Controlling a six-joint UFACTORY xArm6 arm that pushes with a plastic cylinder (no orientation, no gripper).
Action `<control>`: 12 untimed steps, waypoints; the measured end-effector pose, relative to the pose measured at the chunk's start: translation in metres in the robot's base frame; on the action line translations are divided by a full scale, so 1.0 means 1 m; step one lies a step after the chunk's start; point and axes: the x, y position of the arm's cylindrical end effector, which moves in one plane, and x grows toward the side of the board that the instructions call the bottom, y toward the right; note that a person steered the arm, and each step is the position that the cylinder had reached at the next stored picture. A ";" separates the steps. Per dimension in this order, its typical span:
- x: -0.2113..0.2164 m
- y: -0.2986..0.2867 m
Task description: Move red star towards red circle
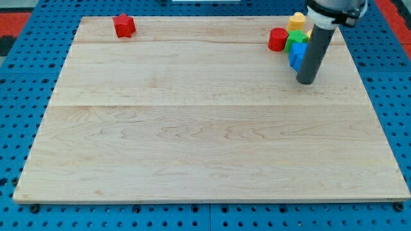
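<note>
Far from the red star (124, 25), my tip (306, 81) beside the blue block (296, 56); no jaws.

The star (124, 25) sits alone near the board's (205, 147) top edge, toward the view's left. Well apart from it, by the top right corner, the other blocks huddle together: the round block (277, 39) on the cluster's left, a block (296, 20) above and to its right, another (296, 38) just right of it, and one (297, 55) below that. My tip (306, 81) rests just below and right of this cluster, beside its lowest block.
</note>
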 end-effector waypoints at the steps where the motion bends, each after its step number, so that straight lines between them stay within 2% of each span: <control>1: -0.040 -0.027; 2: -0.054 -0.055; 3: -0.079 -0.157; 5: -0.098 -0.444; 6: -0.152 -0.460; 7: -0.176 -0.372; 8: -0.137 -0.279; 9: -0.138 -0.378; 10: -0.100 -0.338; 11: -0.104 -0.237; 12: -0.094 -0.162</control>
